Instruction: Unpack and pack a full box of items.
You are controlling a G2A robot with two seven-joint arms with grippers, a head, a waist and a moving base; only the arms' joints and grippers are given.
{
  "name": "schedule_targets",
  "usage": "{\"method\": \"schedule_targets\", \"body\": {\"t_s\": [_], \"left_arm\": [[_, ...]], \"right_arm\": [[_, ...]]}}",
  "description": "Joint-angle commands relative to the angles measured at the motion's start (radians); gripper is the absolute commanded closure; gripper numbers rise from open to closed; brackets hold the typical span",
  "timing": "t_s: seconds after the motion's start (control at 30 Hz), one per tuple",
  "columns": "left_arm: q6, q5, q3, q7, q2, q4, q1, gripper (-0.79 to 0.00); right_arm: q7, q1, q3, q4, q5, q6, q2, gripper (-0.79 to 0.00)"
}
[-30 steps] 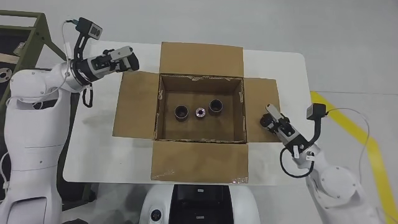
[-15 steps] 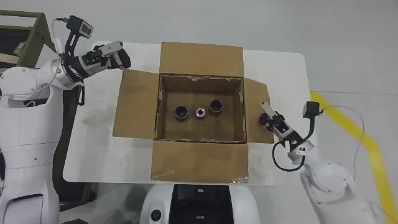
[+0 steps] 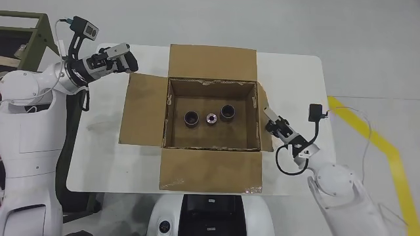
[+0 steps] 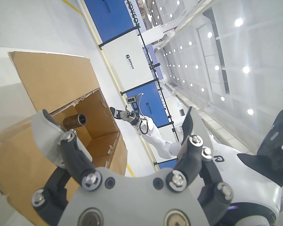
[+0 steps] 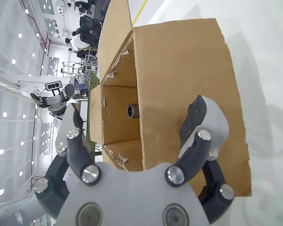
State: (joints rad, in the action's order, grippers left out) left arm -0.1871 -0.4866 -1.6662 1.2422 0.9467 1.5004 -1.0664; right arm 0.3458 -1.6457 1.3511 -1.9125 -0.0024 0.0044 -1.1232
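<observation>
**Two open grippers by a box of three tubes**

A white table (image 3: 98, 144) stands on a grey floor, and on it sits a brown box (image 3: 210, 141) with three flaps folded out flat and the fourth bent steeply down. That leaves the top wide open, likely so a gripper can go straight down inside.

The left gripper (image 3: 131, 60) hangs just past the far corner of one side flap. Its fingers (image 4: 47, 128) are spread wide and hold nothing. The box lies ahead of its fingertips and lower down.

The right gripper (image 3: 270, 121) hangs by the other side flap (image 5: 191, 76), close to the box wall. Its fingers (image 5: 202, 114) are spread wide too, and nothing is between them. The flap slopes down right by them, and the inside of the box is just ahead of the tips.

Three small metal tubes (image 3: 191, 117) (image 3: 211, 118) (image 3: 228, 111) sit in a row on the box floor, between the two grippers and nearer the right one. Each tube stands on its end, so its long way runs up and down and its hole points up. That probably makes them easy to pinch by the sides from above. Unpacking looks not yet begun.
</observation>
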Motion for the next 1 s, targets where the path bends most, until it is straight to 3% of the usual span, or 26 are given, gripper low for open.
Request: {"method": "schedule_targets", "body": {"t_s": [0.0,0.3,0.67,0.97], "left_arm": [[0.000,0.000,0.000,0.000,0.000,0.000,0.000,-0.785],[0.000,0.000,0.000,0.000,0.000,0.000,0.000,-0.785],[0.000,0.000,0.000,0.000,0.000,0.000,0.000,-0.785],[0.000,0.000,0.000,0.000,0.000,0.000,0.000,-0.785]], "right_arm": [[0.005,0.008,-0.008,0.006,-0.005,0.005,-0.001,-0.785],[-0.014,0.014,-0.017,0.004,-0.037,0.016,-0.004,-0.785],[-0.026,-0.009,0.022,-0.101,-0.136,0.049,0.001,-0.785],[-0.046,0.015,-0.065,-0.229,-0.409,0.167,-0.001,-0.785]]}}
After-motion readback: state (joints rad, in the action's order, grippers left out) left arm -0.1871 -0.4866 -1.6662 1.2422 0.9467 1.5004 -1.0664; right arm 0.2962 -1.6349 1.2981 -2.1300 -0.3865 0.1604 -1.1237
